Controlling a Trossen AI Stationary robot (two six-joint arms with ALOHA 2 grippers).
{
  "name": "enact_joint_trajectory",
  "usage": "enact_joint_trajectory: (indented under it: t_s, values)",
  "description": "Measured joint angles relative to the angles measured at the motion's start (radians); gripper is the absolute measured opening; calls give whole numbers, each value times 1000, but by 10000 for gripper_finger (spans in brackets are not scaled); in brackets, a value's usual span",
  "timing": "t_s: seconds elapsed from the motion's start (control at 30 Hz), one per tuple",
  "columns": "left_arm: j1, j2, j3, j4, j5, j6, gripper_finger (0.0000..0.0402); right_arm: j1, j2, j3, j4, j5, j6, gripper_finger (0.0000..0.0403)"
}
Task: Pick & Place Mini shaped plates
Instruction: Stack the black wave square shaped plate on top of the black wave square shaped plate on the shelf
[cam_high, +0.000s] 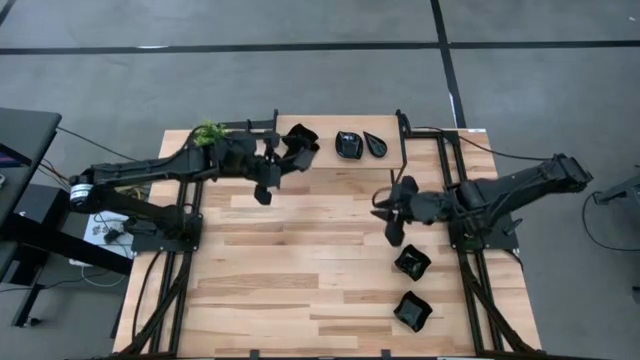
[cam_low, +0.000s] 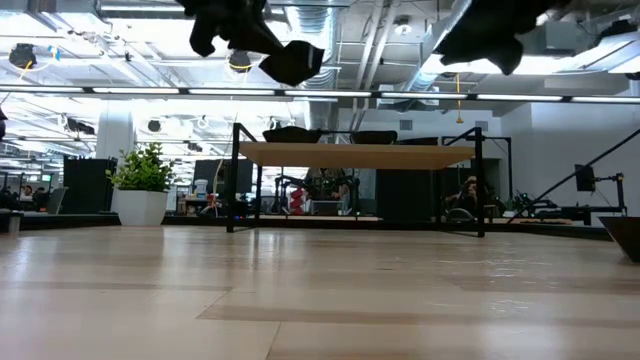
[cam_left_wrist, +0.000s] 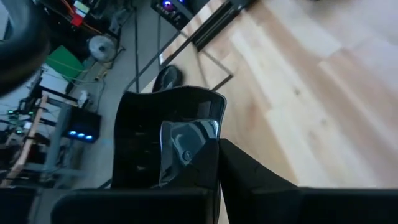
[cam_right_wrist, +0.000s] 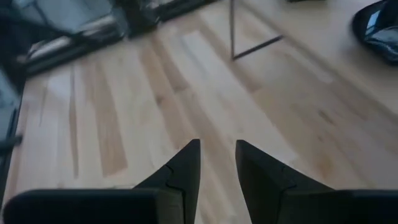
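Note:
My left gripper (cam_high: 285, 152) hangs above the left end of the raised wooden shelf (cam_low: 360, 155) at the table's far side, shut on a glossy black squarish mini plate (cam_left_wrist: 168, 137). Three more black plates (cam_high: 349, 145) (cam_high: 375, 145) rest on the shelf top. Near the table's right edge, two squarish black plates (cam_high: 411, 263) (cam_high: 412, 311) sit on the table. My right gripper (cam_right_wrist: 217, 149) hovers right of the table's centre (cam_high: 383, 208), open, with nothing between its fingers. My left gripper pinches the plate by the rim nearest the fingers (cam_left_wrist: 199, 155). One finger (cam_left_wrist: 249, 180) shows beside the glossy face, and the plate hides the other. The plate is lifted clear and tilted, reaching out beyond the fingertips (cam_low: 290, 60).
A small green potted plant (cam_high: 208, 132) stands at the far left corner, close to the left arm. The shelf's black legs (cam_low: 236, 180) stand on the table at the far side. Bare wood (cam_high: 300, 270) spreads across the middle and near left.

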Motion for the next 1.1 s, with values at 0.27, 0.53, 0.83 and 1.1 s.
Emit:
enact_joint_trajectory:
  t_s: [0.27,0.53,0.83,1.1]
  values:
    - [141,0,0,1,71,137,9,-88,0,0,35,-11,0,98]
    - [249,19,0,5,105,246,13,-99,0,0,35,-11,0,98]
    - [309,140,0,5,148,314,13,-99,0,0,35,-11,0,98]
    - [312,172,0,5,147,363,9,-99,1,0,33,-11,24,98]
